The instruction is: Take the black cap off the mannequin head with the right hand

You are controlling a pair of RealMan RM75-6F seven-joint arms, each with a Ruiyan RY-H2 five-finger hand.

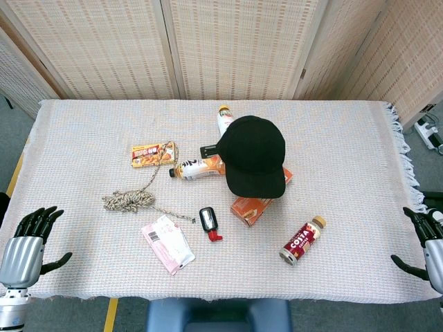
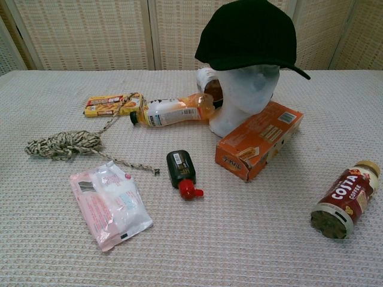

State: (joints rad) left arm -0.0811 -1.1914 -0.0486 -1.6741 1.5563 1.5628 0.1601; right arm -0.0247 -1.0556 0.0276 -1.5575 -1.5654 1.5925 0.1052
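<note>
A black cap (image 1: 253,155) sits on a white mannequin head (image 2: 244,98) near the table's middle; the chest view shows the cap (image 2: 250,34) with its brim pointing right. My right hand (image 1: 428,243) hovers at the table's right front edge, far from the cap, fingers spread and holding nothing. My left hand (image 1: 29,242) hangs at the left front edge, fingers also apart and empty. Neither hand shows in the chest view.
An orange box (image 2: 258,140) lies against the mannequin's base. An orange drink bottle (image 2: 173,110), a second bottle (image 1: 224,118), a Costa coffee bottle (image 2: 346,199), a small black bottle with red cap (image 2: 181,173), a rope bundle (image 2: 62,144), a snack pack (image 1: 153,154) and a wipes pack (image 2: 109,203) lie around.
</note>
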